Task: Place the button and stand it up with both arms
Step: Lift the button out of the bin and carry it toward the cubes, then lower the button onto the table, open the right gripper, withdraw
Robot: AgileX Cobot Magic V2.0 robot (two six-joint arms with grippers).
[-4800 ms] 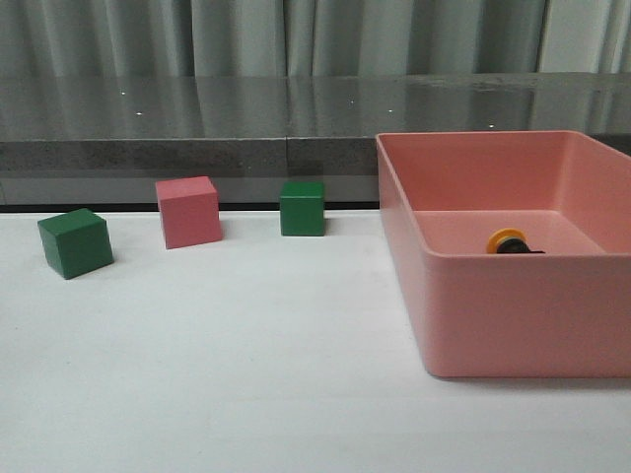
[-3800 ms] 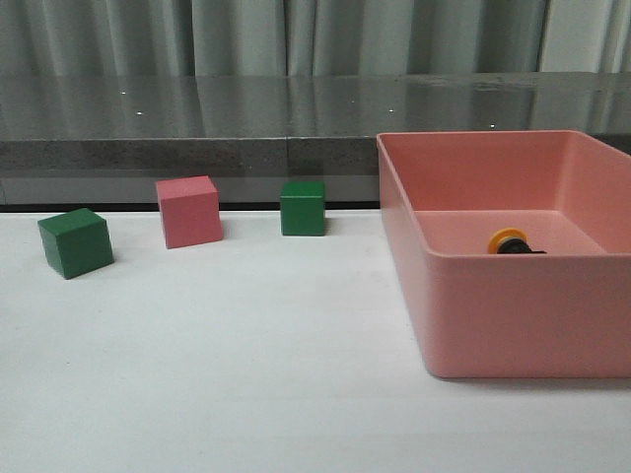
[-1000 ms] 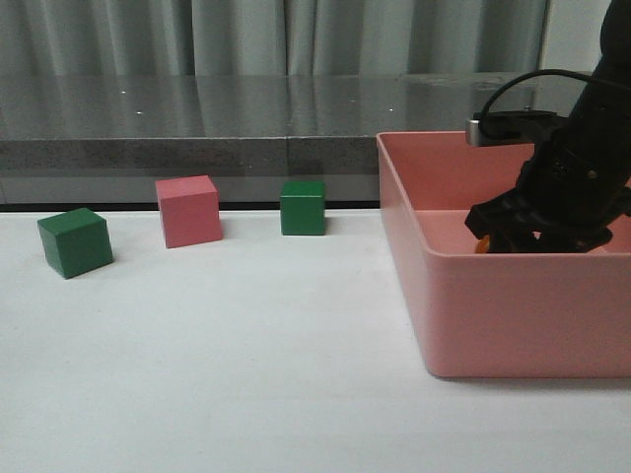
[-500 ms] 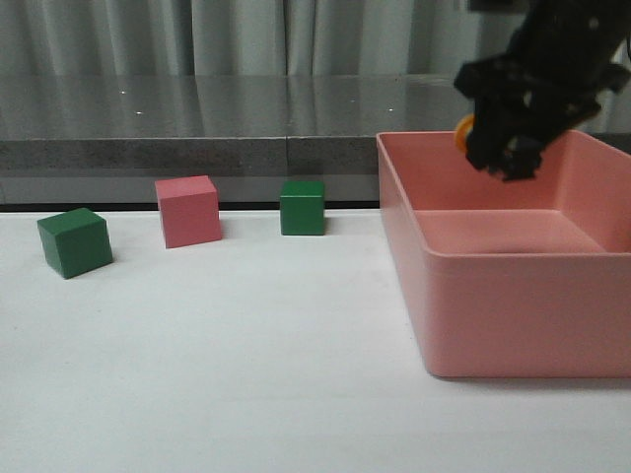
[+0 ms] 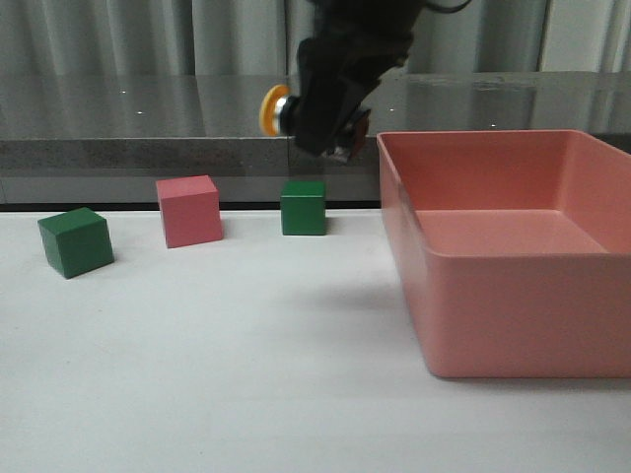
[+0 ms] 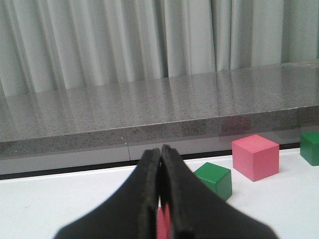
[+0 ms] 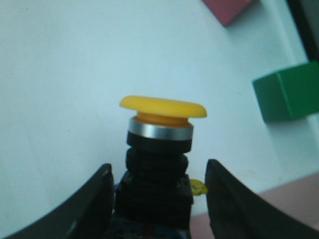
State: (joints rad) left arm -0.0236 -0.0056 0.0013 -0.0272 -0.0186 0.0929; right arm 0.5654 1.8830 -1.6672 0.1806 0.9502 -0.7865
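Note:
The button has a yellow cap, a silver ring and a black body. My right gripper is shut on it and holds it in the air, cap pointing left, above the middle green cube and left of the pink bin. In the right wrist view the button sits between the two fingers of the right gripper, held at its base, with the white table below. My left gripper shows only in the left wrist view, jaws pressed together and empty, high over the table.
A green cube and a pink cube stand at the table's back left. The left wrist view shows the green cube, the pink cube and another green cube. A grey ledge runs along the back.
My right arm came into the bin, closed on the button, lifted it out and carried it left over the bin's rim. The bin is now empty. The cubes have not moved.

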